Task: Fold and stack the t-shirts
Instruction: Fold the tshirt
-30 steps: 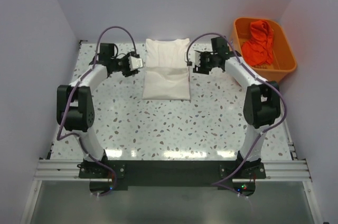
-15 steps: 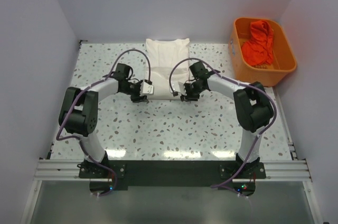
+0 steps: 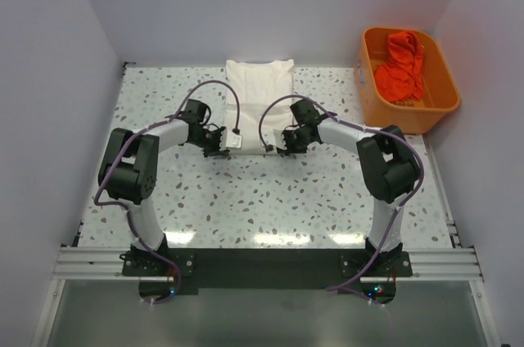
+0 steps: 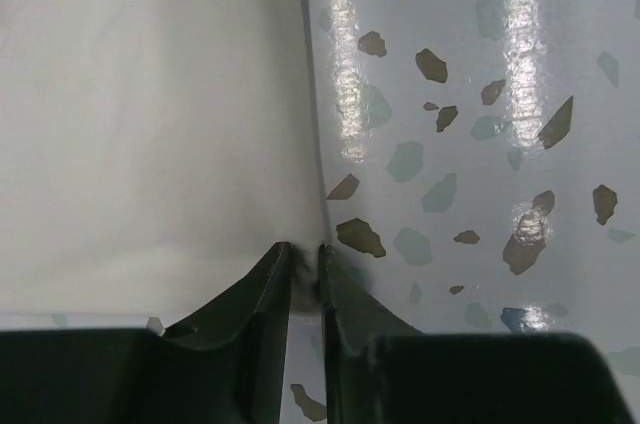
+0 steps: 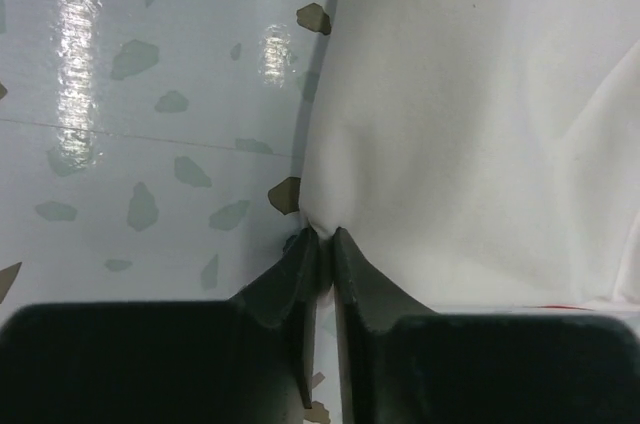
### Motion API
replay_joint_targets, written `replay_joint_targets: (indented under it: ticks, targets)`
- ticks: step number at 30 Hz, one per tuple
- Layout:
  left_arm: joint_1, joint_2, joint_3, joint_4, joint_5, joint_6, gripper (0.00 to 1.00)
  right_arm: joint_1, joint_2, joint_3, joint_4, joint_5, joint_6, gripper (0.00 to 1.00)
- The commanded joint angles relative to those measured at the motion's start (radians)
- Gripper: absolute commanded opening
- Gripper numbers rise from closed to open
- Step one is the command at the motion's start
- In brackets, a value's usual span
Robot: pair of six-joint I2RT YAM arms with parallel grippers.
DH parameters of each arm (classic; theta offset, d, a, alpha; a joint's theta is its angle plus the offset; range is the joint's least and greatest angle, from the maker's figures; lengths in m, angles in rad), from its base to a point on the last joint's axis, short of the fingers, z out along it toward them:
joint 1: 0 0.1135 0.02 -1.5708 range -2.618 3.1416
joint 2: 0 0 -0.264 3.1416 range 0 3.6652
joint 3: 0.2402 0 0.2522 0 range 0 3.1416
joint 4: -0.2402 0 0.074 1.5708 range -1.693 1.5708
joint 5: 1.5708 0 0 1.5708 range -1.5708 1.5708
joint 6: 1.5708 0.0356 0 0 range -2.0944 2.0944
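- While the white t-shirt (image 3: 259, 89) lies as a long folded strip on the far middle of the desk (image 3: 327, 191), both arms bend inward to its near end; its far end is by the desk's back edge
- left claw (image 3: 235, 141) is at the strip's near left corner; the wrist view shows its fingers (image 4: 262, 294) almost together with the cloth edge nipped between them; clenched on the t-shirt
- right claw (image 3: 279, 145) is at the near right corner; its fingers (image 5: 365, 284) nearly touch and pinch the hem; grasping the t-shirt too
- thin red line at the cloth's edge in the right wrist view; can't tell what it is
- orange tub (image 3: 426, 111) at the far right corner, well apart from the shirt; bunched orange garment (image 3: 401, 65) inside
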Motion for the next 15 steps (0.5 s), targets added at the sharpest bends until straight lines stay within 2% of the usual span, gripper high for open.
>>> replay_joint_targets:
  ticks: [1, 2, 3, 5, 11, 15]
  targets:
    - [-0.004, 0.029, 0.039, -0.036, -0.050, -0.006, 0.20, 0.002, 0.044, -0.013, 0.022, 0.070, -0.004, 0.08]
    - [-0.004, 0.034, 0.045, -0.045, -0.051, -0.014, 0.16, 0.002, 0.041, -0.013, 0.025, 0.076, 0.005, 0.03]
    - [-0.004, 0.038, 0.060, -0.048, -0.062, -0.025, 0.07, 0.000, 0.029, -0.011, 0.028, 0.076, 0.018, 0.00]
    - [-0.003, 0.031, 0.073, -0.015, -0.073, -0.100, 0.00, 0.000, 0.008, -0.008, 0.045, 0.066, 0.041, 0.00]
    - [0.003, -0.073, 0.140, -0.010, -0.007, -0.164, 0.00, -0.032, -0.066, 0.136, -0.014, 0.004, 0.139, 0.00]
    - [0.011, -0.086, 0.263, -0.056, 0.028, -0.216, 0.00, -0.072, -0.089, 0.252, -0.059, -0.033, 0.154, 0.00]
